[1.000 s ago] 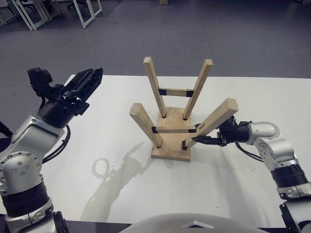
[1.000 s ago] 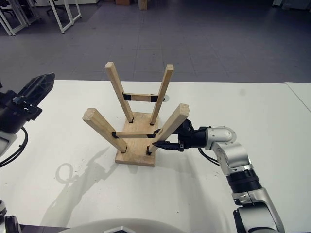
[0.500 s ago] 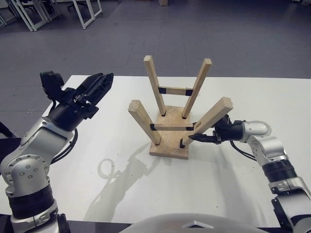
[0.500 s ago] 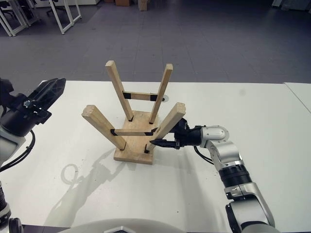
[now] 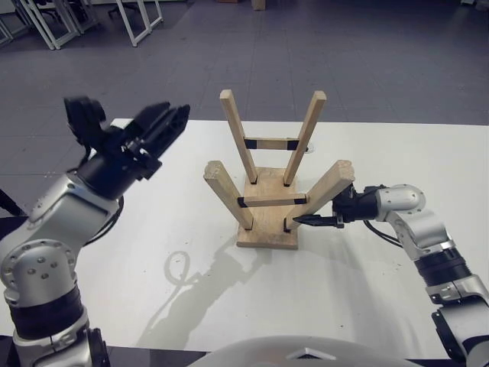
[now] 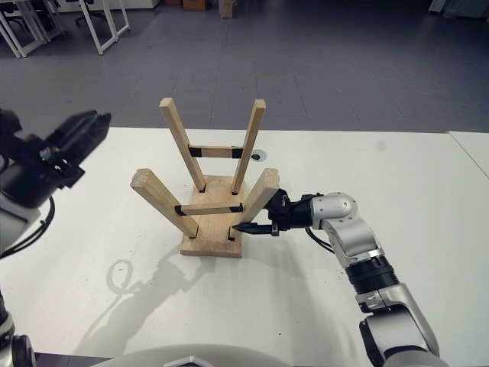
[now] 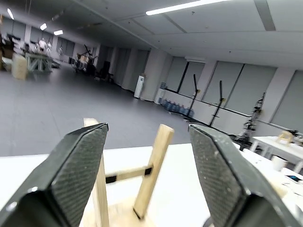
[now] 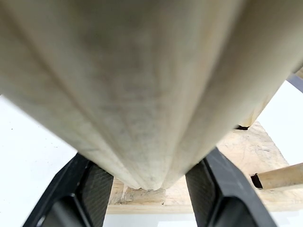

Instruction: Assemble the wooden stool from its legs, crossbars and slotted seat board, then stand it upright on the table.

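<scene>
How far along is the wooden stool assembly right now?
Done: four legs, joined by two crossbars, stand in the pale wooden seat board, which lies flat on the white table. In hand: the right gripper clamps the near right leg. Remaining: turning it upright; the left gripper hovers open.

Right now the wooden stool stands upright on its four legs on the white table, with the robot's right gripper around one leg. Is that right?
Not quite. The stool is upside down: its seat board lies flat on the table and the legs point up, as the left eye view shows. The right gripper is indeed around one leg.
</scene>
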